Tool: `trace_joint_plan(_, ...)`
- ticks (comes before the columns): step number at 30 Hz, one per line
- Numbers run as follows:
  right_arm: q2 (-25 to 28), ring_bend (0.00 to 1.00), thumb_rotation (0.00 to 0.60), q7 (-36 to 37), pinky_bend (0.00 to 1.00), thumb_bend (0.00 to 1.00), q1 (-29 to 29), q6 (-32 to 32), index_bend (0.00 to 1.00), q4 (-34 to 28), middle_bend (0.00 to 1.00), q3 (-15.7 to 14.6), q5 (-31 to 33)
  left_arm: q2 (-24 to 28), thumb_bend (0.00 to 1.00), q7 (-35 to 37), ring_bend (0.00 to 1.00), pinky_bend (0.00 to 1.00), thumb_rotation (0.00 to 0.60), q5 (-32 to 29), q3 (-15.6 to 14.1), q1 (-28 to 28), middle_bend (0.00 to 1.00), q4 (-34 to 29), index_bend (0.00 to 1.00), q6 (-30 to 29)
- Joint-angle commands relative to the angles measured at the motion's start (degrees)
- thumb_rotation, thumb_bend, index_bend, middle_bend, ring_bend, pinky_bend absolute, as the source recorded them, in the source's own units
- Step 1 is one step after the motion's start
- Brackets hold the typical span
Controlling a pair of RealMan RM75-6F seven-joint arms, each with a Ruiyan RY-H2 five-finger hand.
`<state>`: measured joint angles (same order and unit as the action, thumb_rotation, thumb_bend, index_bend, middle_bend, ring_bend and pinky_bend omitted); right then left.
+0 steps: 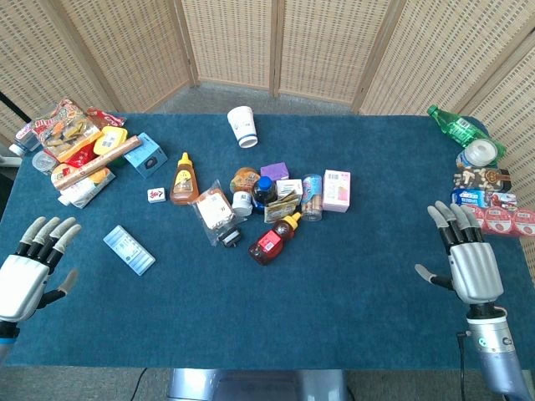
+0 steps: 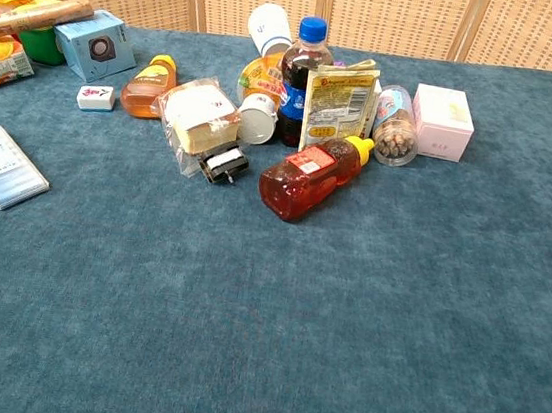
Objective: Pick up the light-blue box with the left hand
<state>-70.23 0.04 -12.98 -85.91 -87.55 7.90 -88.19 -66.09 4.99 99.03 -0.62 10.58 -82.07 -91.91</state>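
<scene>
The light-blue box (image 1: 129,250) lay flat on the blue tablecloth (image 1: 334,284), near your left hand (image 1: 33,266) but apart from it, toward the middle. That hand rested empty, fingers spread, as did your right hand (image 1: 466,259).

Staged lab test setup: table (image 1: 351,267) under blue felt-like cloth, woven folding screens (image 1: 234,42) across the frame's top, assorted groceries (image 1: 267,205) scattered mid-frame, more piled at upper left and right edges.
</scene>
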Motion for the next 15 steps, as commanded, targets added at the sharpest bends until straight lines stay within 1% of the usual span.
trace_joint_plan(1,0.0,0.0,0.6,0.1,0.0,0.0,0.0,0.1,0.0,0.0,0.0,0.0,0.0,0.1,0.47,0.1,0.0,0.0,0.6,0.0,-0.1,0.0,0.0,0.0,0.03,0.2)
trace_joint_plan(7,0.1,0.0,0.6,0.5,0.0,0.0,-0.1,0.3,0.0,0.0,0.0,0.1,0.3,0.6,0.47,0.4,0.0,0.0,0.6,-0.2,-0.5,0.1,0.0,-0.2,0.03,1.2)
trace_joint_plan(9,0.2,0.0,0.6,0.6,0.0,0.0,-0.1,0.4,0.0,0.0,0.0,0.2,0.5,1.0,0.45,0.3,0.0,0.0,0.6,-0.4,-0.5,0.2,0.0,-0.4,0.03,1.8)
trace_joint_plan(12,0.2,0.0,0.6,1.0,0.0,0.0,-0.1,0.4,0.0,0.0,0.0,0.4,0.9,2.0,0.36,-0.1,0.0,0.0,0.6,-0.9,-0.7,0.8,0.0,-0.8,0.02,3.6)
trace_joint_plan(13,0.3,0.0,0.6,1.2,0.0,0.0,0.0,0.4,0.0,0.0,0.0,0.5,1.0,2.7,0.34,-0.4,0.0,0.0,0.6,-1.2,-0.9,1.1,0.0,-1.2,0.01,4.7)
trace_joint_plan(15,0.3,0.0,0.6,1.4,0.0,0.0,0.0,0.4,0.0,0.1,0.0,0.5,1.1,4.1,0.27,-0.5,0.0,0.0,0.6,-1.5,-1.1,1.9,0.0,-1.9,0.0,6.8)
